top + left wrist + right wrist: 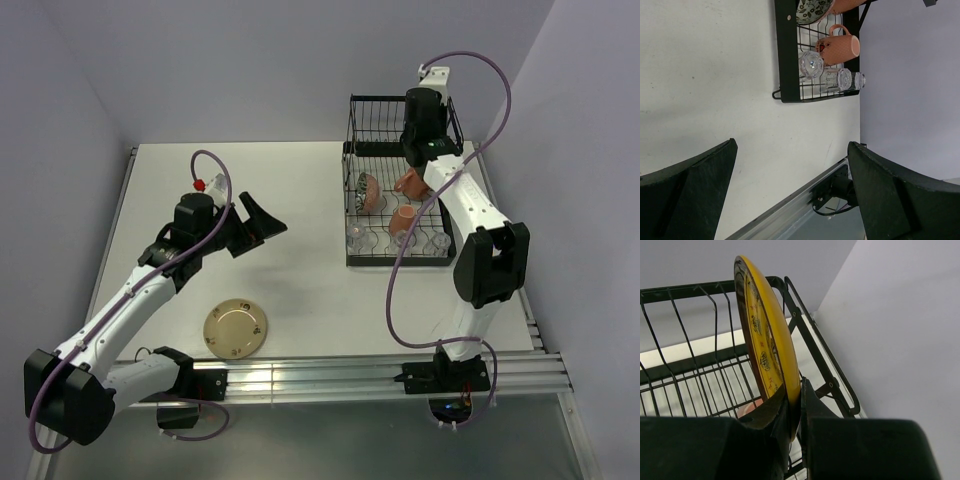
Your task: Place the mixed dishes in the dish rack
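Observation:
My right gripper is shut on the lower edge of the yellow patterned plate and holds it upright over the black wire dish rack. In the top view the right gripper is above the rack's taller back section and the plate is hidden. In the rack are a dark patterned bowl, two orange mugs and three clear glasses. The tan speckled plate lies flat on the table at the near left. My left gripper is open and empty, above the table beyond that plate.
The left wrist view shows the rack's near corner with a mug, glasses and the bowl's rim. A metal rail runs along the table's near edge. Grey walls stand close behind and right of the rack.

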You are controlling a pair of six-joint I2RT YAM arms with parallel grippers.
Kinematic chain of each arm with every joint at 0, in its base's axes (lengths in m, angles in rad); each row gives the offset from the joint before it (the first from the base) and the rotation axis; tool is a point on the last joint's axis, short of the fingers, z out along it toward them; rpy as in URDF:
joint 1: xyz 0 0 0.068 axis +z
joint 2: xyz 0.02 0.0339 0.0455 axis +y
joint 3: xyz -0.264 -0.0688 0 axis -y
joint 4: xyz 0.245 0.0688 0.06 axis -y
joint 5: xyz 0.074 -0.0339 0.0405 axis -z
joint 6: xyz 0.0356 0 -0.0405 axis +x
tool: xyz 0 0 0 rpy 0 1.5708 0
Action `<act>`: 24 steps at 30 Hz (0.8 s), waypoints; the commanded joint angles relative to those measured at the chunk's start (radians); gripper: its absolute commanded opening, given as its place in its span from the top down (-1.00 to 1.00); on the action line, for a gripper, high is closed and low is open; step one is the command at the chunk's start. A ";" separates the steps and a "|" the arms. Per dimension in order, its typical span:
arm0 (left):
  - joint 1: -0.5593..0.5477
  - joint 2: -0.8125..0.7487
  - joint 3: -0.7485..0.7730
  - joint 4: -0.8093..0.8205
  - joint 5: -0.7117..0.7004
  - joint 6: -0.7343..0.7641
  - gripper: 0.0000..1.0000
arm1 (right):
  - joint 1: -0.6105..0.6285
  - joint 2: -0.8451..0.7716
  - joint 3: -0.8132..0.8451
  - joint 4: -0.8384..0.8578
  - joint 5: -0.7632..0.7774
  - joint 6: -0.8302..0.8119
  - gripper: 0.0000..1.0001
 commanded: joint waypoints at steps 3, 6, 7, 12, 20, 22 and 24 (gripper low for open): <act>-0.002 0.001 0.002 0.030 0.013 0.028 -0.97 | -0.005 0.024 0.064 -0.010 -0.009 0.012 1.00; -0.002 0.004 0.002 0.033 0.016 0.028 -0.97 | -0.005 0.019 0.061 -0.019 -0.018 0.022 1.00; -0.002 0.005 0.000 0.034 0.016 0.026 -0.97 | -0.005 0.013 0.059 -0.025 -0.024 0.027 1.00; -0.002 0.001 -0.001 0.031 0.016 0.028 -0.97 | -0.005 -0.002 0.041 -0.026 -0.033 0.042 0.85; -0.002 -0.011 -0.008 0.026 0.008 0.029 -0.97 | -0.003 -0.008 0.034 -0.045 -0.021 0.065 0.33; -0.002 -0.010 -0.008 0.028 0.008 0.028 -0.97 | -0.003 -0.019 0.021 -0.039 -0.021 0.065 0.23; -0.002 -0.010 -0.012 0.031 0.013 0.026 -0.97 | -0.003 -0.025 0.011 -0.036 -0.017 0.067 0.03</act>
